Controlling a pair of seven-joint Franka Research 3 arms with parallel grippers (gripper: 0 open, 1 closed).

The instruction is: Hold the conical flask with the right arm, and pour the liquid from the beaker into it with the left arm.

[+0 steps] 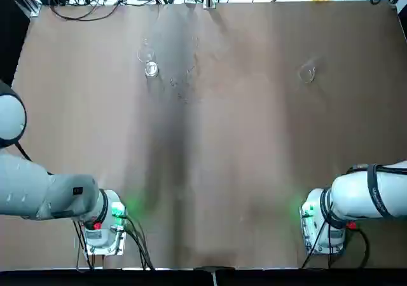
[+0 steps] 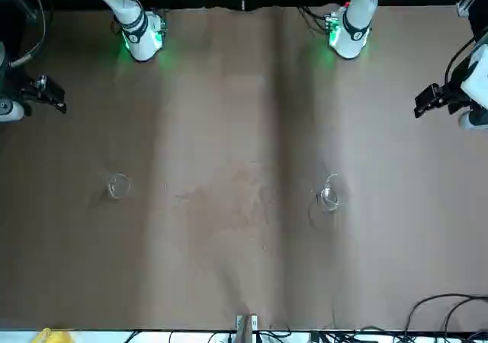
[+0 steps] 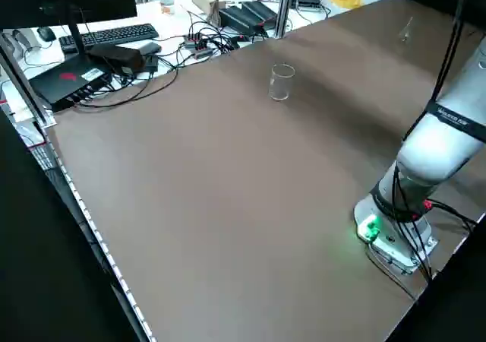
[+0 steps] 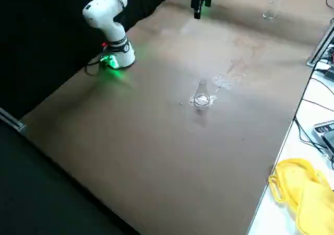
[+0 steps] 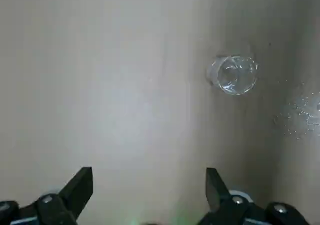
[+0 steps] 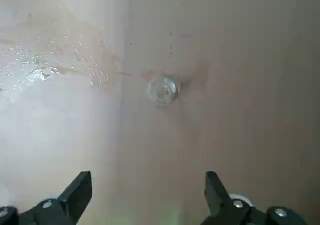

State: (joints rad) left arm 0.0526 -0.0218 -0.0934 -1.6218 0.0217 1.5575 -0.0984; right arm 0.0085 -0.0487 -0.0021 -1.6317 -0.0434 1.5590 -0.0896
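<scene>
Top view gives you both arms at the near side of the brown table, well apart from each other and from the two glass vessels toward the far side. Your left gripper hangs over the left part of the table, its fingers spread wide in the left wrist view. Your right gripper is over the right part, near the robot's edge, and its fingers are wide apart too. You have the beaker standing upright toward the far edge, left of centre; you can't tell from these views how much liquid is in it. The conical flask stands upright on the right half, neck pointing up, also well forward of the arms. Around its base and just beside it, you can see clear droplets on the tabletop. Past the far edge, on a white surface, you'll find a yellow item and some black cables.
</scene>
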